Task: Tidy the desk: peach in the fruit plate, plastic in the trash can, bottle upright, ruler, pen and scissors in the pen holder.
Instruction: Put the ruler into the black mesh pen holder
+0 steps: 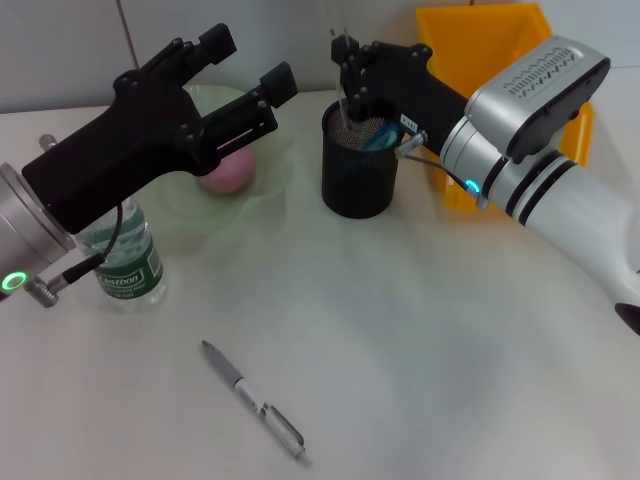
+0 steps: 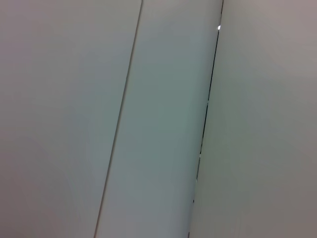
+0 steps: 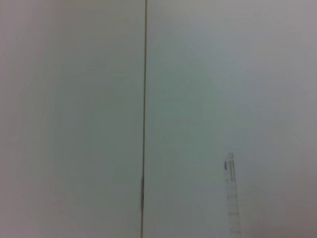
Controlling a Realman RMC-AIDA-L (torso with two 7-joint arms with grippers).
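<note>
Pen [image 1: 255, 403] flat on open desk, well in front of holder [image 1: 359, 170], tip pointing back-left. Left gripper [image 1: 247, 72] spread above plate [image 1: 275, 175]; right gripper [image 1: 345, 75] over holder, finger state unclear.

White desk [image 1: 420, 330], pen [image 1: 254, 402], bottle [image 1: 125, 262], pen holder [image 1: 359, 165]

Open desk [image 1: 420, 330] around the pen [image 1: 255, 403]

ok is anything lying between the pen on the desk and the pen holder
Nothing visible between them. The pen lies alone near the front, with bare table up to the holder. The right claw hovers over the holder's mouth, though, so the opening is occupied for now.
</note>
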